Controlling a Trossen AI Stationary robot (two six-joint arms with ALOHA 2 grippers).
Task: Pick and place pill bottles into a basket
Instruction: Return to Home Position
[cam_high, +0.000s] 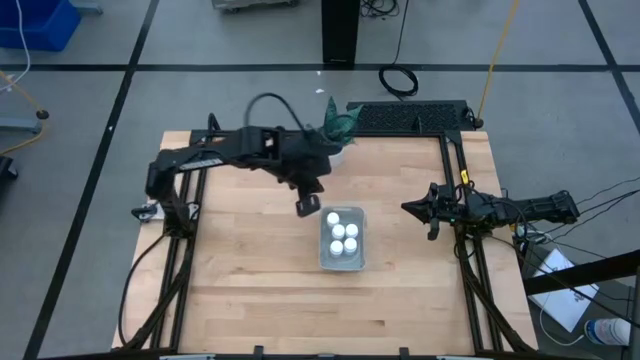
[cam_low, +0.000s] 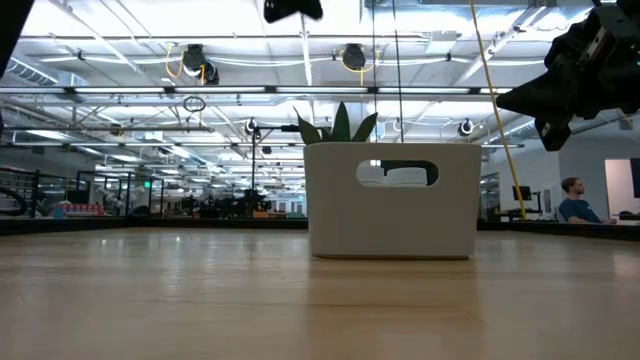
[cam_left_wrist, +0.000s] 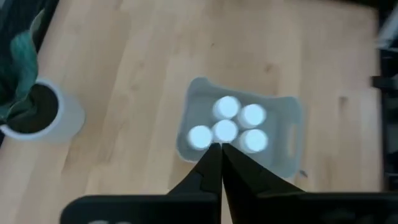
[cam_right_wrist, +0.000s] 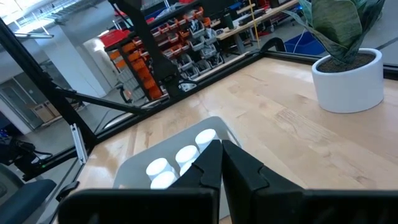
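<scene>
High beside the basket's (cam_high: 343, 264) corner hangs the left gripper (cam_high: 306, 207), jaws shut, empty; seemingly five pill bottles (cam_high: 342, 238) stand inside. Withdrawing low could clip its rim or the plant pot (cam_left_wrist: 65, 121); the right gripper (cam_high: 408, 208) waits at the counter's right edge, jaws shut

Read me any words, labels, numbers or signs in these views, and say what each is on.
None can be read.
The pill bottles in the basket show only plain white caps.
Any print on the sheet of paper beside the table is too small to read.
</scene>
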